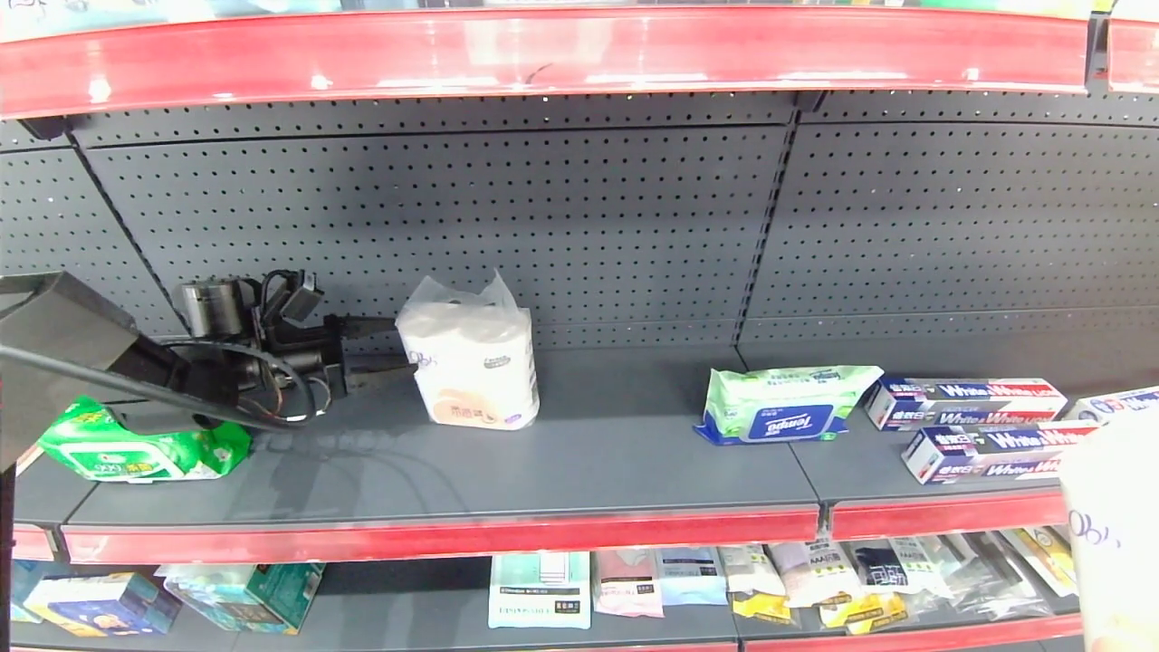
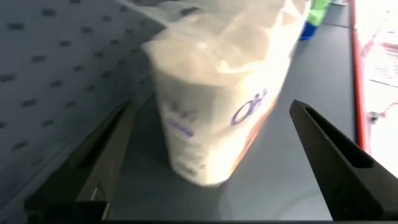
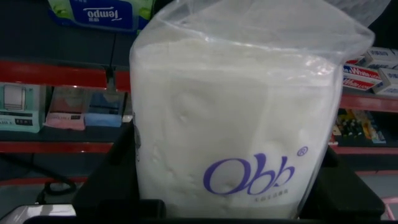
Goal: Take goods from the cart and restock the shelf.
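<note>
A white pack of toilet rolls (image 1: 471, 364) stands upright on the grey shelf (image 1: 579, 453), towards the back and left of centre. My left gripper (image 1: 376, 347) is at the pack's left side, open. In the left wrist view its fingers (image 2: 106, 155) are spread wide with the pack (image 2: 211, 106) just ahead, and neither finger touches it. My right gripper (image 3: 230, 180) is shut on a second white toilet roll pack (image 3: 236, 118), held in front of the shelving; this pack (image 1: 1112, 525) shows at the head view's lower right.
On the shelf lie a green wipes pack (image 1: 145, 448) at the far left, a wet-wipes pack (image 1: 783, 403) and toothpaste boxes (image 1: 964, 403) to the right. A red shelf lip (image 1: 444, 536) runs along the front. The lower shelf holds several goods (image 1: 815, 580).
</note>
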Motion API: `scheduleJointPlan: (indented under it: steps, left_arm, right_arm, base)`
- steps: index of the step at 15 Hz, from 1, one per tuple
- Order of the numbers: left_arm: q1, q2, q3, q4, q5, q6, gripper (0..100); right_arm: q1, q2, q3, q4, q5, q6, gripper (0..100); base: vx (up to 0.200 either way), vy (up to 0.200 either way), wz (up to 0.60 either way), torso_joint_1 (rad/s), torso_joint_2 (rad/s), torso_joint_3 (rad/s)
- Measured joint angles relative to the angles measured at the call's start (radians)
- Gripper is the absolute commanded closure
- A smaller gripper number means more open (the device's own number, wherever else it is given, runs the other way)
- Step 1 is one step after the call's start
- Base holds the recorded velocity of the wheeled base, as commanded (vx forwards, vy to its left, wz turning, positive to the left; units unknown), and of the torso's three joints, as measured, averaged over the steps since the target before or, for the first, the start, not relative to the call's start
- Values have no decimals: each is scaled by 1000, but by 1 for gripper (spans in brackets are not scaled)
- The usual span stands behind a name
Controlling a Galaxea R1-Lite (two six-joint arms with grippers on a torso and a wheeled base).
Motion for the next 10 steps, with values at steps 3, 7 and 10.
scheduleJointPlan:
  steps: [3, 7, 10]
  left_arm:
    - [-24, 38, -49, -5, -14, -5, 0]
    - [-56, 100, -173, -5, -27, -35, 0]
    - [-79, 141, -233, -6, -31, -55, 0]
  right_arm:
    - [0, 2, -6, 0, -6, -8, 100]
    - [0, 10, -7, -3, -6, -21, 100]
    - [0, 23, -7, -9, -6, -22, 100]
  base:
    - [0, 0, 0, 0, 0, 0]
    - [0, 0, 0, 0, 0, 0]
    - [0, 0, 0, 0, 0, 0]
